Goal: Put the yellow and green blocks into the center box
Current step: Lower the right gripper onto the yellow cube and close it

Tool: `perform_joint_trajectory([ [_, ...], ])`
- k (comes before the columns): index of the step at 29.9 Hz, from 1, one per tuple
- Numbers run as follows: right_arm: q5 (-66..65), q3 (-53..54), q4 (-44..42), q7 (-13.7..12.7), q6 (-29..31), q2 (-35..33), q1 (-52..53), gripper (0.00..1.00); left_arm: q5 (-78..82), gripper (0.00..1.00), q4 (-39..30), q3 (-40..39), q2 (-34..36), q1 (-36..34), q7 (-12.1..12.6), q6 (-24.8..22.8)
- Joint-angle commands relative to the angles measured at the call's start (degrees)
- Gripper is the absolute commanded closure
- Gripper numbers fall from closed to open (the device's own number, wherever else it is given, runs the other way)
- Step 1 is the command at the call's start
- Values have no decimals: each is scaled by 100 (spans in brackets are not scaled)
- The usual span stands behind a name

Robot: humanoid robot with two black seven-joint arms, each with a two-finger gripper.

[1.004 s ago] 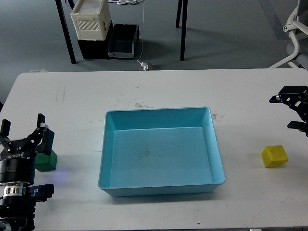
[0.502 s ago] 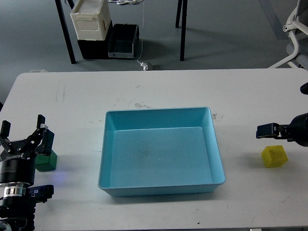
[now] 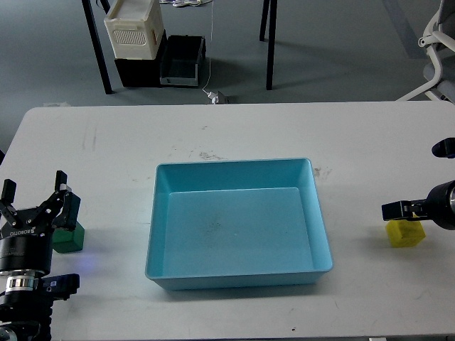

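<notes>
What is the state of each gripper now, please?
Left gripper: open, holding nothing, beside the green block.
Right gripper: cannot tell, above the yellow block.

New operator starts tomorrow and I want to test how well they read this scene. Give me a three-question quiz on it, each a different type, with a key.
1. True or false: the light blue tray already holds a block.
2. Multiple choice: the green block lies
A. inside the tray
B. on the table, left of the tray, by the left gripper
C. on the floor
3. Short answer: which block sits at the right gripper, and on which side of the tray?

Key
1. False; the tray is empty.
2. B
3. The yellow block, on the table right of the tray, partly covered by the gripper.
</notes>
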Motion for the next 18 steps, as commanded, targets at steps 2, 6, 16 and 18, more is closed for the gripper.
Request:
perform_joint_trajectory([
  [2, -78, -25, -146, -1, -1, 8, -145, 0, 0, 0, 11, -7, 0, -5, 0, 0],
  [6, -139, -25, -278, -1, -1, 34, -198, 0, 0, 0, 81, 2, 0, -13, 0, 0],
  [16, -131, -16, -576, -1, -1, 395, -338, 0, 0, 0, 204, 2, 0, -13, 0, 0],
  [18, -131, 10, -612, -1, -1, 438, -382, 0, 0, 0, 248, 2, 0, -22, 0, 0],
])
